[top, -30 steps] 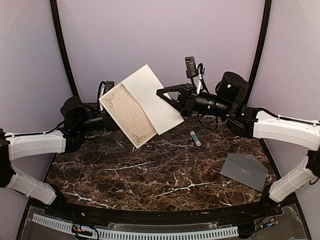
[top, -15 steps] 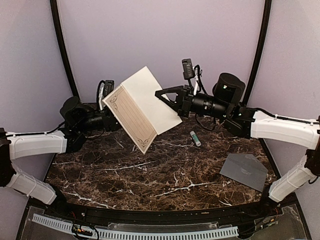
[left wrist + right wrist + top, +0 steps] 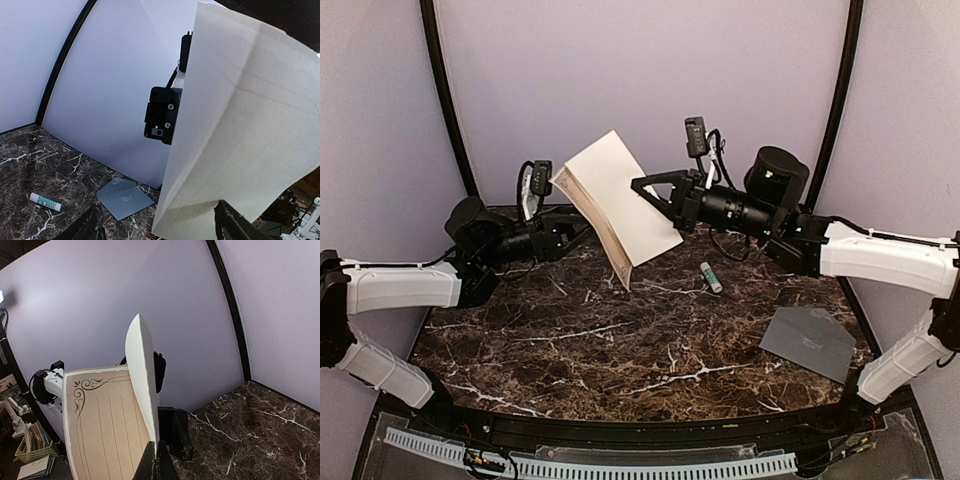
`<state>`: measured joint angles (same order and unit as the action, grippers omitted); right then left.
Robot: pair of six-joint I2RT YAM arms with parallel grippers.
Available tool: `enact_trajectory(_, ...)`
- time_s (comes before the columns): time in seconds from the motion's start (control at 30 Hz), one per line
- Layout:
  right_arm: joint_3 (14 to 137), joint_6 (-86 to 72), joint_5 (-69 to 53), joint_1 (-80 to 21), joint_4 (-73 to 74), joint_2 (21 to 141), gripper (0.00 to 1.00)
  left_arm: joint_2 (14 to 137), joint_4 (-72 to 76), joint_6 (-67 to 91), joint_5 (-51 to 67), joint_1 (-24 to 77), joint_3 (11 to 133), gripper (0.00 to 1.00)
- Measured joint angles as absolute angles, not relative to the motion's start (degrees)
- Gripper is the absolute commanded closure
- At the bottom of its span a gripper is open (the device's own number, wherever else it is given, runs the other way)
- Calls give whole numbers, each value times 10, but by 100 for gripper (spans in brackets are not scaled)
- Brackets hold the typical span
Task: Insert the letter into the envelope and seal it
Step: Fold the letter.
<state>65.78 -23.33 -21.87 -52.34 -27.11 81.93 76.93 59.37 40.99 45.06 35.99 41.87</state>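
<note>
The right tool (image 3: 639,186) pinches the folded letter (image 3: 608,176) aloft (envelope (image 3: 808,342) lying well apart), left tool (image 3: 578,226) spread wide.

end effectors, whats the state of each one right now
Left end effector: open, fingers spread at the edge of the letter, not clamped on it.
Right end effector: shut on the letter, holding it up off the table.
</note>
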Motion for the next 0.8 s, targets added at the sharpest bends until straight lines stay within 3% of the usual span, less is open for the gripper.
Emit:
enact_trajectory(0.27,658,-245,-245,-523,-283,831,100,787,624,431,424,360,419,30)
enact_trajectory(0.63,655,-256,-255,-523,-301,834,100,801,673,464,419,361,419,61)
enact_trajectory(0.8,652,-260,-257,-523,-305,834,100,807,695,477,422,362,419,66)
